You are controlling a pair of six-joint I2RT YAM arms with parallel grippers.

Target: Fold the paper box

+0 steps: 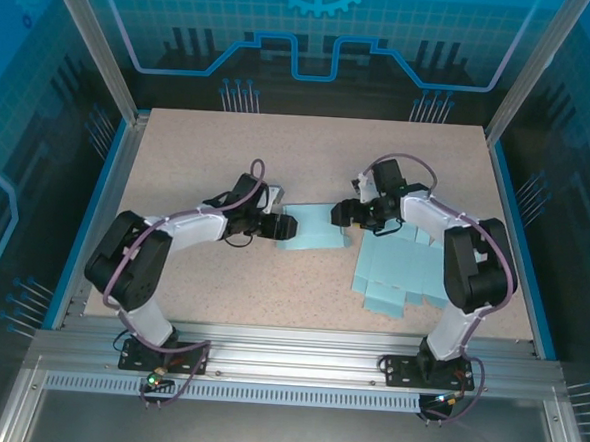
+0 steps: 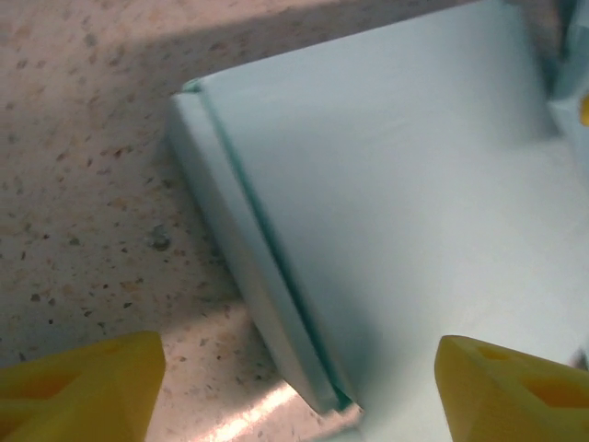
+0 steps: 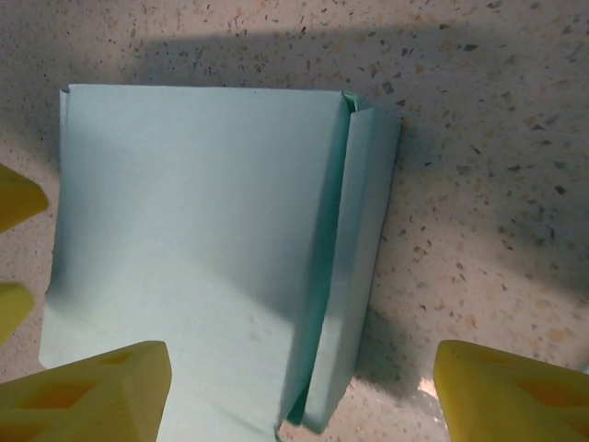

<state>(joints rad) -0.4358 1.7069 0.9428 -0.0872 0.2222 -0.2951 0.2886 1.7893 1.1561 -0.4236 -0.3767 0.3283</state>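
The paper box [image 1: 314, 230] is a pale blue sheet lying flat mid-table, with a narrow side flap folded over at each end. My left gripper [image 1: 280, 223] hovers at its left end, open. In the left wrist view that gripper [image 2: 299, 391] straddles the folded edge [image 2: 248, 267], one yellow fingertip [image 2: 83, 387] over the table and the other over the paper box [image 2: 396, 184]. My right gripper [image 1: 347, 216] is open at the right end. In the right wrist view it [image 3: 302, 391] spans the folded flap [image 3: 354, 267] of the paper box [image 3: 202, 230] without touching it.
A loose pile of flat pale blue box blanks [image 1: 402, 273] lies to the right of the box, under the right arm. The speckled beige table [image 1: 309, 152] stretches behind both arms. Aluminium frame posts and blue rails [image 1: 101, 199] border the table.
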